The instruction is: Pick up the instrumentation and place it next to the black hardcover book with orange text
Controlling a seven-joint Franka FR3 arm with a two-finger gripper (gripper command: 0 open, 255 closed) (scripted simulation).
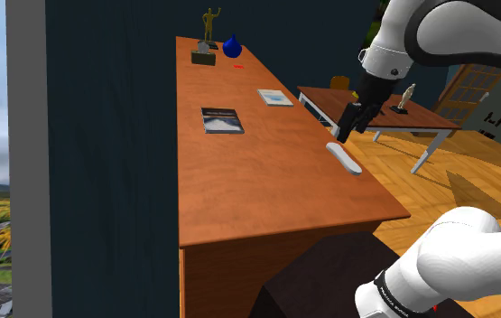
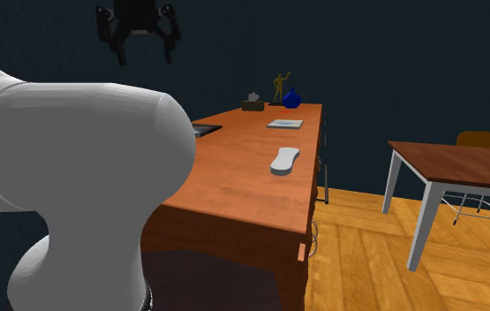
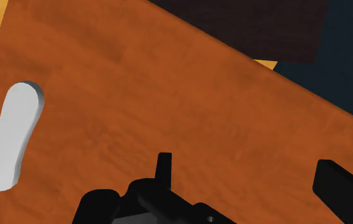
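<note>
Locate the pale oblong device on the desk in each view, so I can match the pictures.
Shoulder view: the pale oblong device lies right of centre, by the desk's right edge.
Second exterior view: just right of centre, by the desk's right edge.
Wrist view: flat on the desk, near its edge.
Shared landmark: that desk edge bordering the plank floor.

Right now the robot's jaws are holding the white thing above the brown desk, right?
No. The white thing isn't held: it lies flat on the brown desk, near its edge, and the jaws stand open and empty above the desk. The shoulder view shows this.
</note>
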